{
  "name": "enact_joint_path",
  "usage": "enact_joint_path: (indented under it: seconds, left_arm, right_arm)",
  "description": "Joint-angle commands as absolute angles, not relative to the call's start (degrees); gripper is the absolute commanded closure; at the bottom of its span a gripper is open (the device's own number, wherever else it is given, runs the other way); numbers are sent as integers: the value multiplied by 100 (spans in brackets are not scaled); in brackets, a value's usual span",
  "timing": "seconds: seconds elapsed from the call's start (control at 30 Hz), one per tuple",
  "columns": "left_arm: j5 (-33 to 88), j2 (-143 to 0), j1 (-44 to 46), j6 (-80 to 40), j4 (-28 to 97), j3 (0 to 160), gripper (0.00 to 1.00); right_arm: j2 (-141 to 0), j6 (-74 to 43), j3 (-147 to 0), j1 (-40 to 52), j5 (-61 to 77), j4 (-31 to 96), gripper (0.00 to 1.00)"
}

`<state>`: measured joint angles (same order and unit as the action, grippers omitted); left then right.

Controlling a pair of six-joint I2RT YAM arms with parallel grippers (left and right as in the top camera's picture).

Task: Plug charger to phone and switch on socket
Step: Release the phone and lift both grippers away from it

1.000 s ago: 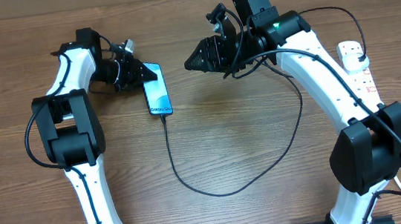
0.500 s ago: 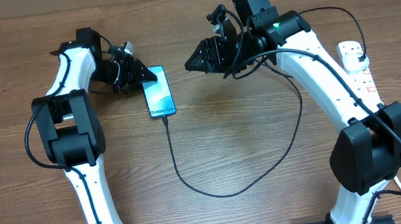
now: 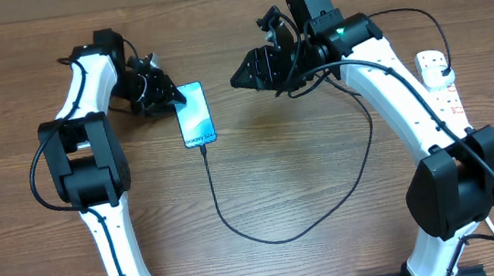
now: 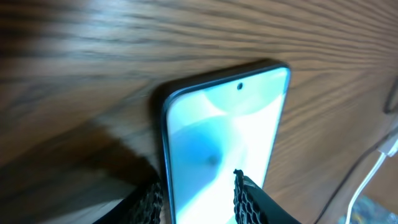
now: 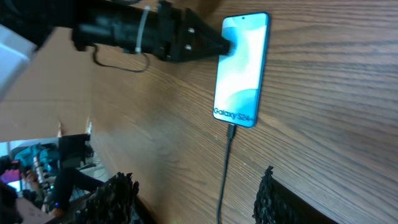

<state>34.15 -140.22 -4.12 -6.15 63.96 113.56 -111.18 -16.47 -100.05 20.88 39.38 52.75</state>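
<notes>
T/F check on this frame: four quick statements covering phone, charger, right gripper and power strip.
1. The charger is plugged into the bottom edge of the phone. True.
2. The phone screen is dark. False: it is lit, showing "Galaxy S24".
3. The right gripper holds the charger. False: it is open and holds nothing.
4. The socket lies far right in the overhead view. True.

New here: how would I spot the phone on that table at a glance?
On the left half of the wooden table, look just past the tip of the left gripper. The phone lies flat there: the only glowing light blue rectangle, marked Galaxy S24, with the thin black charger running from its near end.
</notes>
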Motion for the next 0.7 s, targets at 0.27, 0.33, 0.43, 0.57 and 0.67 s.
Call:
enact_joint_path:
  seconds: [0.27,0.33,0.43,0.57,0.67]
  left_arm:
    - [1577,-14180,-582,-827,7909,13288,64]
    - [1577,-14167,-582,-770,8254,13913,64]
    - [1594,-14158,-582,-770,8729,14910,64]
    - [1638,-14156,-558,-773,9295,16254,63]
    - [1684,-14153,-550,-773,9675,17196,62]
  right_arm:
    - [-11080,-1448,-10082,2075,3304,5638,35]
    - [-11080,-1448,-10084,2075,3179,5714,36]
    - [-11078,-1448,-10086,2075,2936,5850,38]
    - [-10997,-1448,-10090,2075,2469,6090,41]
    - [-10860,-1450,-10099,2073,2110,6215,42]
